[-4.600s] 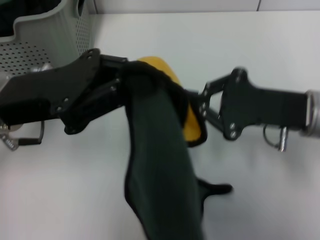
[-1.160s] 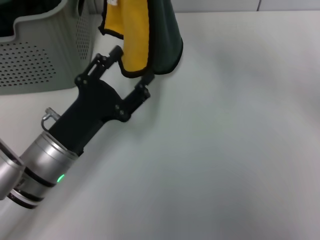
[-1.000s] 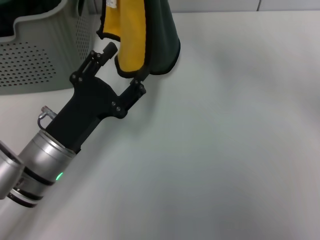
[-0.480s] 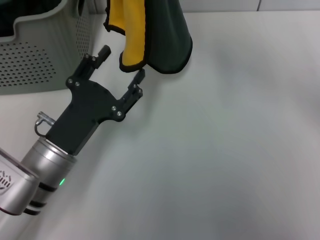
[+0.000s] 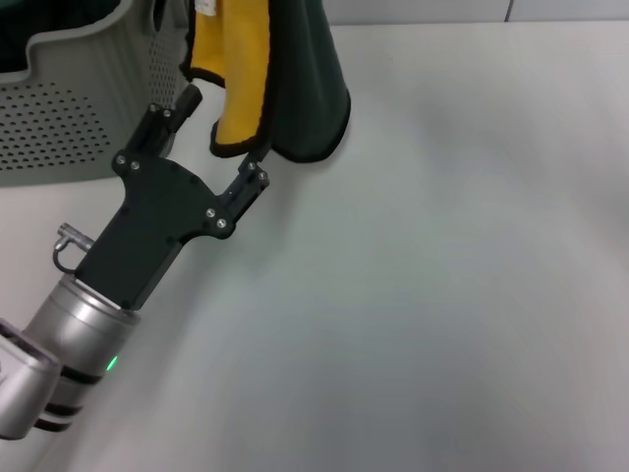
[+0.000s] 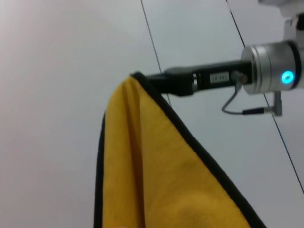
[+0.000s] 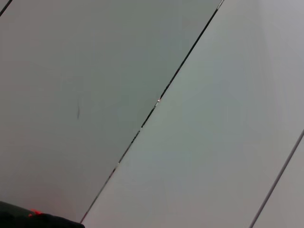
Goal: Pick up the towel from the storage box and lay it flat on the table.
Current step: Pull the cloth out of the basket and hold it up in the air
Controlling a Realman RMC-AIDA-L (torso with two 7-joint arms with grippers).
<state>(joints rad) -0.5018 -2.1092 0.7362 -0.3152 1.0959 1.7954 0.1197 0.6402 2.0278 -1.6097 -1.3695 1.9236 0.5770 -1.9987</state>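
Note:
The towel [image 5: 295, 79] hangs folded above the table [image 5: 442, 295], yellow face towards the storage box [image 5: 69, 108], dark green face on the other side. Its top runs out of the head view. In the left wrist view the towel [image 6: 142, 166] dangles from its upper corner, where my right gripper [image 6: 142, 78] is shut on the black-edged tip. My left gripper [image 5: 221, 138] is open, its two fingers on either side of the towel's lower yellow corner, not closed on it.
The storage box stands at the far left corner of the table, right beside the left gripper's fingers. White table surface stretches to the right and front. The right wrist view shows mostly pale panels, with something dark at the lower left corner.
The hanging towel has swung a little to the left, towards the box. My left gripper has shifted left and slightly nearer with it, still open around the lower corner.

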